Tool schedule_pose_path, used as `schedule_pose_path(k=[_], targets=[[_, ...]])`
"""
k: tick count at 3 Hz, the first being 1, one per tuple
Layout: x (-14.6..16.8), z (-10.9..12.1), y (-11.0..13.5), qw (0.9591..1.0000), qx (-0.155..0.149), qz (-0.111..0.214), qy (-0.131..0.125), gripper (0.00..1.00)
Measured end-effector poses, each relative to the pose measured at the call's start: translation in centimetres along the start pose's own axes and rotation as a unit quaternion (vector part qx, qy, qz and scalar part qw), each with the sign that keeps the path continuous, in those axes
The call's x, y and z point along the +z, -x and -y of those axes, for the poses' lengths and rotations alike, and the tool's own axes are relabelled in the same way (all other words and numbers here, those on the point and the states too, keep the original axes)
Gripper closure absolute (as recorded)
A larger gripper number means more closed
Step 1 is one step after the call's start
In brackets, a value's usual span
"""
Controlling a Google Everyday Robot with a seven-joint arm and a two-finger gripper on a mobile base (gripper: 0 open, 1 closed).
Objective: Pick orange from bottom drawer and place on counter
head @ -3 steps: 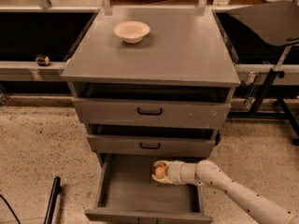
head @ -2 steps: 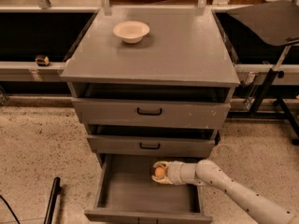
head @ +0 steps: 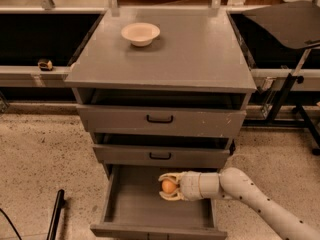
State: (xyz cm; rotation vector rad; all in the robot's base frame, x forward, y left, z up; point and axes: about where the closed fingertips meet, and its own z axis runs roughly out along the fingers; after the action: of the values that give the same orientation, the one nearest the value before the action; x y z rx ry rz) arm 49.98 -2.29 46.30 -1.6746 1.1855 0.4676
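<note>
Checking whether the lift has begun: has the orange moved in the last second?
Yes. The orange, gripped by the tool inside the bottom drawer, has risen but shows just right of and below the middle drawer's handle, as before.

The arm has moved in the past second. The gripper (head: 163,186), reaching in from 3 o'clock over the open bottom drawer (head: 145,211), has risen and edged toward 9 o'clock. Its two fingers are clasped around the orange (head: 169,186), and the fruit has gone with them, near the drawer's 1 o'clock corner. It has risen too. No other shift shows.
</note>
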Motion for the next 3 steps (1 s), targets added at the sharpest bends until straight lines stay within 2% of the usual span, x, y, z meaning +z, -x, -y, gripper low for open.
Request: schedule_pose_path(k=[1,2,3], targets=[[-4.3,2.3,6.8,0.9971,-0.061,0.015,0.043,1.00],[-9.5,5.4,12.5,0.9931,-0.084,0.002,0.082,1.00],[-10.6,5.4,13.7,0.9897,-0.097,-0.009,0.105,1.00]])
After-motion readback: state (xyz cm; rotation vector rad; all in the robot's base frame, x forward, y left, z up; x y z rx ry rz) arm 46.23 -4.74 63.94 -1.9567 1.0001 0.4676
